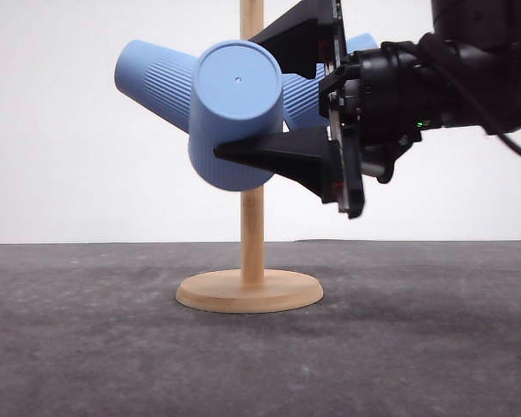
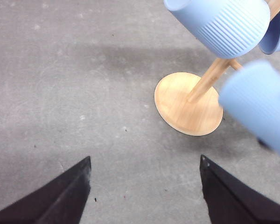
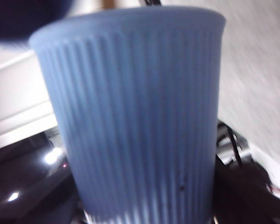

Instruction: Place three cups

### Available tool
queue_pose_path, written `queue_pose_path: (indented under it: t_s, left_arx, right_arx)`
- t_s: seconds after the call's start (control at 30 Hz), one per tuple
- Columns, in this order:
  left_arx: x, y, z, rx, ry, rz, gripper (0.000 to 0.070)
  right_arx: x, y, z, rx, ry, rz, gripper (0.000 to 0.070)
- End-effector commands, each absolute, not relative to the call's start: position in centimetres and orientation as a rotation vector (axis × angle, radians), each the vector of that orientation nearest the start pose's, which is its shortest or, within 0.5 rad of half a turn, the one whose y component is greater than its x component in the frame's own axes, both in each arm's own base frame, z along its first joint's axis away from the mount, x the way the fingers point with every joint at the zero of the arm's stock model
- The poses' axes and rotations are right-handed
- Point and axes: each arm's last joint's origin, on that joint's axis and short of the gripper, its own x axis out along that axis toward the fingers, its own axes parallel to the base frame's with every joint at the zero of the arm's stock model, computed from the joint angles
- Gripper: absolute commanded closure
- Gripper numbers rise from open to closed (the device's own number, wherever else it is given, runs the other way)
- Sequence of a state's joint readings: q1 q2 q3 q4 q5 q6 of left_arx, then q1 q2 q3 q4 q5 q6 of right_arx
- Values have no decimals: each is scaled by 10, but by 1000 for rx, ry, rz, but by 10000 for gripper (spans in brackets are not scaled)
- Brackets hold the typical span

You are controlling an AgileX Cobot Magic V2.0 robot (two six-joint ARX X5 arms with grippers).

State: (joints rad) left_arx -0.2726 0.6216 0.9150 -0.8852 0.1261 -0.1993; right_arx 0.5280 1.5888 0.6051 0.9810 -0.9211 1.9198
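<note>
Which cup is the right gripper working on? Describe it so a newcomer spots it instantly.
Find the wooden cup stand on the grey table. Three light-blue ribbed cups sit around its post. The one you want is the front cup, flat bottom facing the camera, between the black fingers of the right gripper.

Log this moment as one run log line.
right claw: shut on front cup at wooden stand | left claw: open | two cups on pegs

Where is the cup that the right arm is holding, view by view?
Front view: the held cup, centre, flat bottom toward the camera, between the right gripper's jaws.
Left wrist view: at the right edge, blurred.
Right wrist view: close up, ribbed wall.
Shared landmark: the wooden stand.
</note>
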Motion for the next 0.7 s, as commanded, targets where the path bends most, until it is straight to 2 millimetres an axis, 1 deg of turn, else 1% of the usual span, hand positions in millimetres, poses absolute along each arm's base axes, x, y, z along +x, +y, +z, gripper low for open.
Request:
queue_pose_path:
  t_s: [0.0,0.17,0.3,0.4,0.47,0.57,0.67]
  left_arx:
    - [99,-32,334,-148,618,-326,259]
    - [99,-32,334,-148,617,-326,260]
    - [99,-32,334,-148,615,-327,260]
    - [99,-32,334,-148,614,-327,260]
    - [99,-32,334,-148,614,-327,260]
    - [99,-32,334,-148,614,-327,260]
    - [99,-32,334,-148,614,-327,260]
  right_arx:
    - [248,170,199,1534,1345,959,248]
    - [254,168,192,1549,1357,917,245]
    - [256,168,187,1555,1373,893,212]
    - [256,168,186,1560,1369,884,204]
    - [256,168,186,1560,1369,883,184]
    - [257,167,186,1563,1365,880,127]
    - [257,167,186,1562,1366,881,124]
